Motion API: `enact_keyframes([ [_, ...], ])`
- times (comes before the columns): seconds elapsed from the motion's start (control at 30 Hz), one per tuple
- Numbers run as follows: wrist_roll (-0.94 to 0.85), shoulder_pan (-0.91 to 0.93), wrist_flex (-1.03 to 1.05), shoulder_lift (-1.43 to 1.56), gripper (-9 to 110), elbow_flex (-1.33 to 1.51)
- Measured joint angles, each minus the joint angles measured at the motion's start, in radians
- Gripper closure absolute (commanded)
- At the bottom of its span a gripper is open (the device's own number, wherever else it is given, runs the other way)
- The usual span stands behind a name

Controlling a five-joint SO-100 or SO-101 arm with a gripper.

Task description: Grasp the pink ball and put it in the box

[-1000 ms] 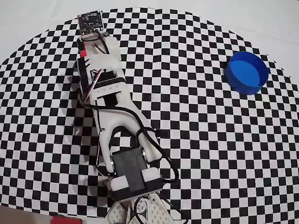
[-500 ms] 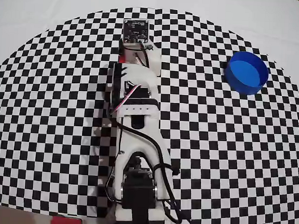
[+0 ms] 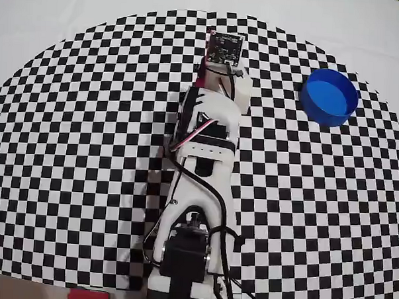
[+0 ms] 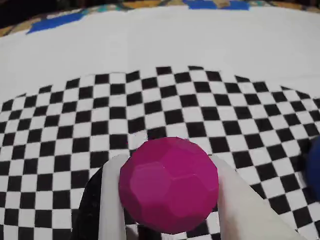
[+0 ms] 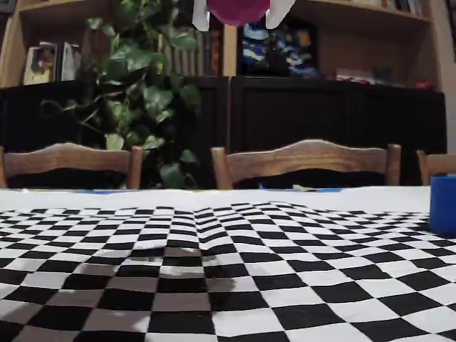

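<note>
In the overhead view the arm [image 3: 201, 183] stretches up the middle of the surface [image 3: 67, 150], with the box [image 3: 330, 95] well apart at upper right. The ball [image 4: 168, 185] sits between the end effector [image 4: 170, 200] fingers, raised above the surface in the fixed view.

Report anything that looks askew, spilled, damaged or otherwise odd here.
Nothing stands out. The pink ball sits between the end effector fingers, lifted high above the checkered cloth in the fixed view. The blue box stands upright and apart. Nothing looks spilled or damaged.
</note>
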Motion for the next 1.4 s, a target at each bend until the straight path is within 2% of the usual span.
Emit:
enact_keyframes([
  [0.4, 0.000, 0.213, 0.000, 0.170, 101, 0.153],
  [1.07, 0.000, 0.462, 0.000, 0.227, 101, 0.230],
  [1.4, 0.002, 0.508, 0.000, 0.227, 101, 0.236],
])
